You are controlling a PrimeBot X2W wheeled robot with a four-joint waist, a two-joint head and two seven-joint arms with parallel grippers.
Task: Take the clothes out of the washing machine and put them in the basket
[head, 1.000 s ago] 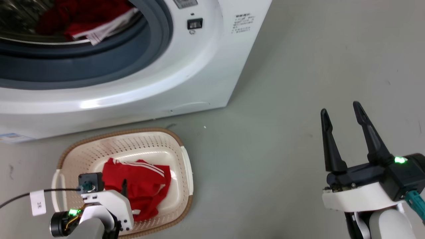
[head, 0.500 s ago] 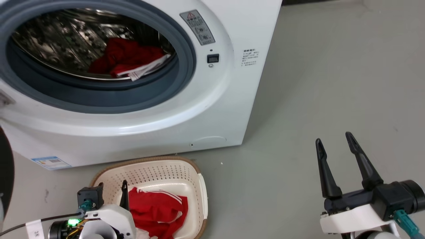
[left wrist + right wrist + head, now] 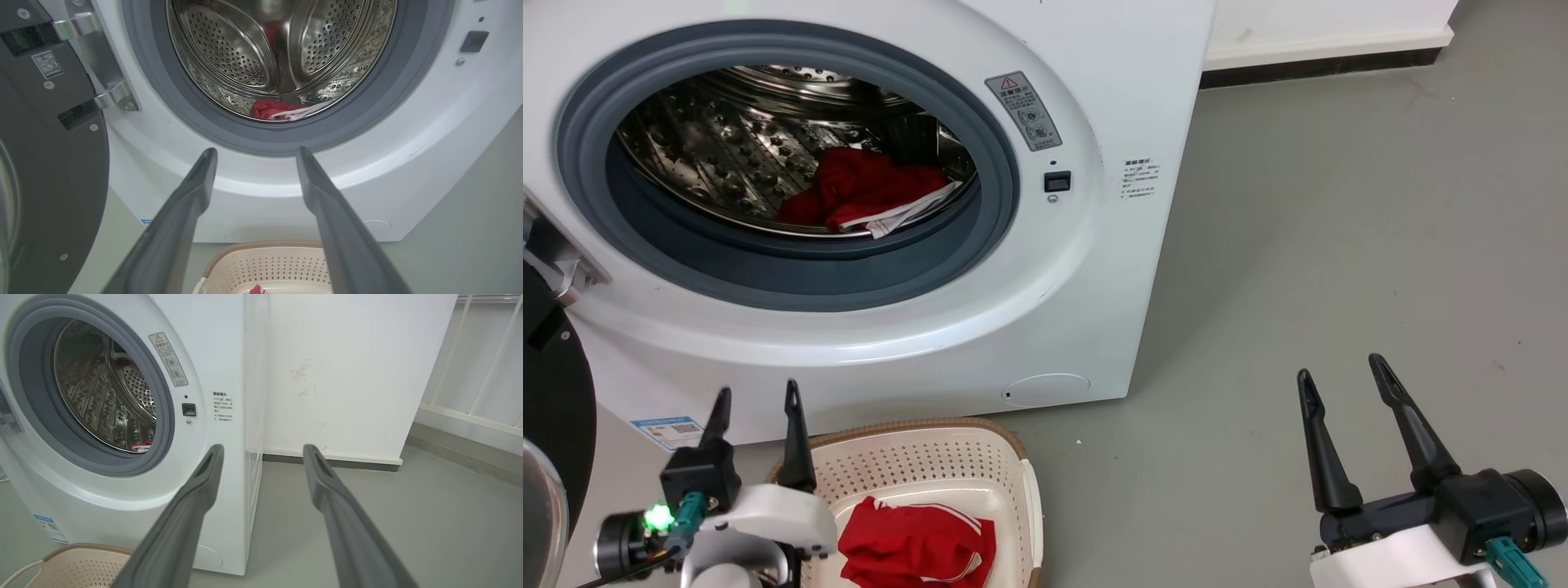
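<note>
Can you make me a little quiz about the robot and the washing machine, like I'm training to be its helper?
1. True or false: the washing machine has its door shut.
2. Where do the red clothes lie? A) in the drum alone. B) in the basket alone. C) some in each.
3. Fill in the gap: the left gripper and the right gripper are both ____ and hold nothing.

Key:
1. False. The door is swung open at the left.
2. C. One red piece is in the drum and another is in the basket.
3. Open.
</note>
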